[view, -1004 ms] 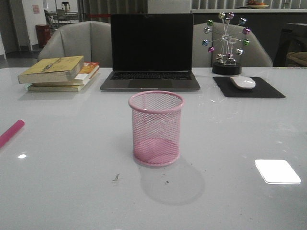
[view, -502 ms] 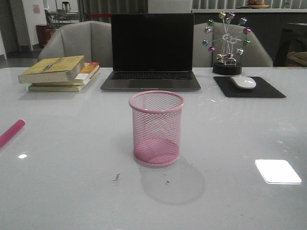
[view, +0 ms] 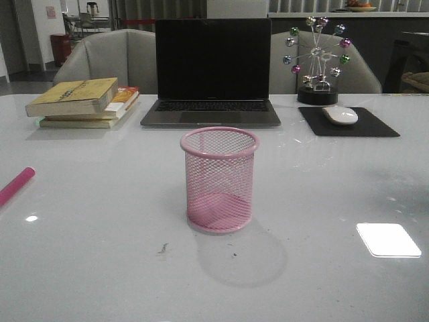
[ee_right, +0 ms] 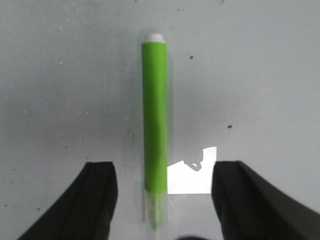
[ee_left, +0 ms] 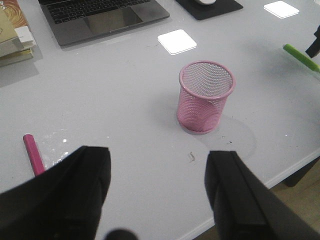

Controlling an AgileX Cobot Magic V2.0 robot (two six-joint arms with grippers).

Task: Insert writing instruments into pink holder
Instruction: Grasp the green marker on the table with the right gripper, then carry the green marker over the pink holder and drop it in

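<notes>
The pink mesh holder (view: 218,180) stands upright and empty mid-table, also seen from the left wrist as the holder (ee_left: 205,96). A magenta marker (view: 16,185) lies at the table's left edge, showing as the marker (ee_left: 33,154) beside my left gripper's fingers. My left gripper (ee_left: 159,172) hangs open above bare table, short of the holder. The green marker (ee_right: 154,117) lies flat on the table, its white end away from my right gripper (ee_right: 164,185), which is open with the marker's near end between its fingers. The green marker (ee_left: 301,57) also shows at the table's right side.
An open laptop (view: 211,72) sits at the back centre, stacked books (view: 84,100) at the back left, and a mouse on a black pad (view: 345,120) with a ball ornament (view: 316,59) at the back right. The table's near edge (ee_left: 280,174) lies close to my left gripper.
</notes>
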